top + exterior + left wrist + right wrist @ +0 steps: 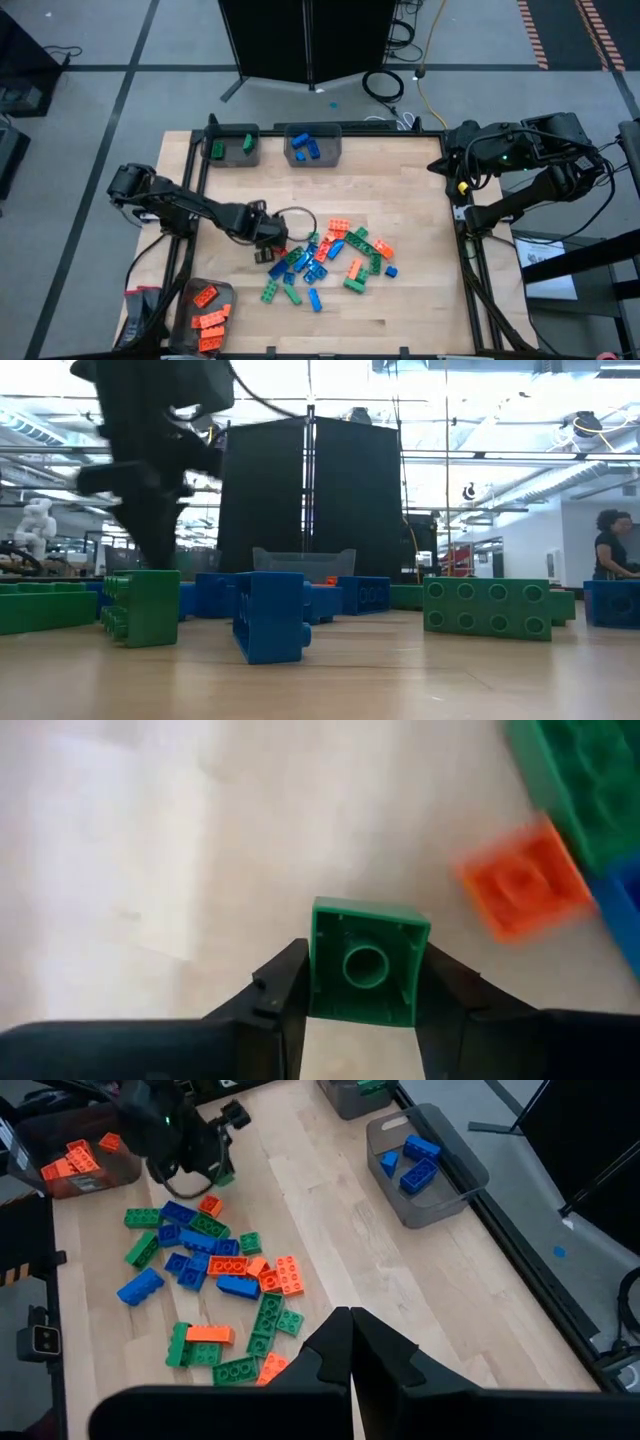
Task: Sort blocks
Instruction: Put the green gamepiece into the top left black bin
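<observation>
A loose pile of orange, green and blue studded blocks (325, 260) lies on the wooden table, near the centre. My left gripper (268, 240) stands at the pile's left edge, pointing down, shut on a small square green block (367, 960). An orange block (522, 885) and a larger green block (585, 780) lie on the table just beyond it. My right gripper (350, 1325) is shut on nothing and waits near the table's far right corner (440, 165). My left gripper pinches the small green block by two opposite side walls, one finger (285, 985) on each side. The fingers come from above, pointing down. The block's hollow underside (365, 967) faces the wrist camera. Whether it touches the table does not show.
Three translucent grey bins stand at the table's edges: one with green blocks (233, 146) and one with blue blocks (312, 145) at the far edge, one with orange blocks (208, 310) at the near left corner. Bare wood lies between the pile and the far bins.
</observation>
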